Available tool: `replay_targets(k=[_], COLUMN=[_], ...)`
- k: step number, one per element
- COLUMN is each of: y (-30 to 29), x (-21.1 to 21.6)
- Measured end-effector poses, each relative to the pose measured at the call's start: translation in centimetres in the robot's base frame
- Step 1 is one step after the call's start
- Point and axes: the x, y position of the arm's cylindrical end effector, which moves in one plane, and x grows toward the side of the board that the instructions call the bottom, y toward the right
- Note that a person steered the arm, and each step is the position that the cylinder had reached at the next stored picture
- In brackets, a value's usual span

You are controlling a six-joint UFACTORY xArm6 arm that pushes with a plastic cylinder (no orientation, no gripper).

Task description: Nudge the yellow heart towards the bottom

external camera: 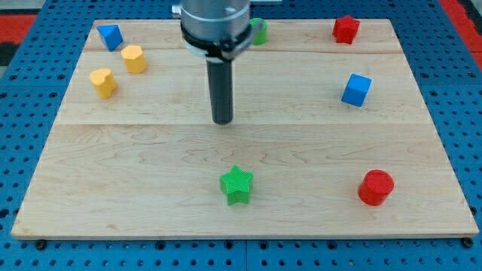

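Observation:
The yellow heart (pixel 103 82) lies near the board's left edge, in the upper part. A second yellow block (pixel 134 58), pentagon-like, sits just up and right of it. My tip (pixel 222 120) rests on the board near the middle, well to the right of the yellow heart and slightly lower. It touches no block.
A blue block (pixel 110 35) lies at the top left corner. A green block (pixel 258 31) is partly hidden behind the arm at the top. A red block (pixel 346 28) is at the top right, a blue cube (pixel 356 89) at the right, a green star (pixel 236 184) at the bottom middle, and a red cylinder (pixel 376 187) at the bottom right.

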Motion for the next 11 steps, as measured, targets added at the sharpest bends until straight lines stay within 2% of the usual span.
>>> replay_targets(k=[2, 4, 11], y=[-8.0, -17.7, -19.7], x=[-7.1, -9.1, -7.4])
